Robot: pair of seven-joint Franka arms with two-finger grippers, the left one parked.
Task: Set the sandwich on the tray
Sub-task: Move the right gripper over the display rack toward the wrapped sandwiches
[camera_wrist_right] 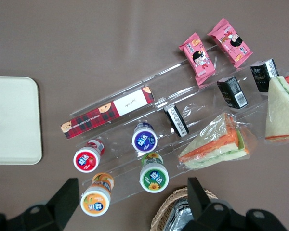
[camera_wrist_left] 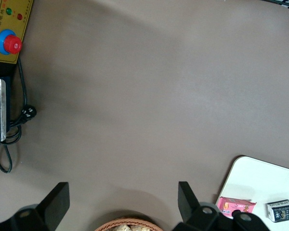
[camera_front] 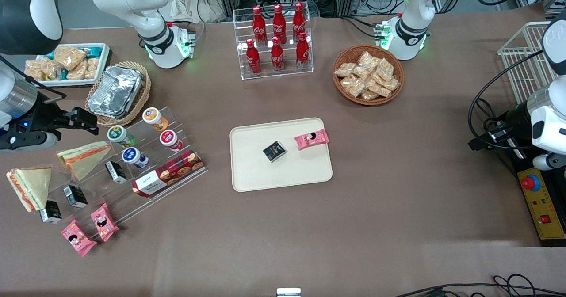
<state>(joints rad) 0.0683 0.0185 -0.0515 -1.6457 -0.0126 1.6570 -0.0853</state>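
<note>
worktop: matte brown sheet. tray: flat cream plastic, low rim, rounded corners, holding two small packs. sandwich: clear-wrapped wedge, pale bread face, toward the working arm's end from the tray. gripper hovers farther from the camera than the sandwich, fingers wide, empty. judgement: descend squarely, pinch bread faces lightly; film looks slippery.

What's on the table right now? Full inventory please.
Broad cream-faced wrapped sandwich wedge: 1, at the working arm's table end.
Narrower orange-striped wedge: 1, on clear acrylic stepped rack.
Cream-beige rectangular plastic tray: 1, mid-table, holding a black box and pink packet.
Round-lidded cups: 4, on the rack.
Red cola bottles: 6, in a clear stand.
Wicker snack basket: 1.
Foil containers: stacked in a basket.
Claw: 1, black, open, above the rack.
</note>
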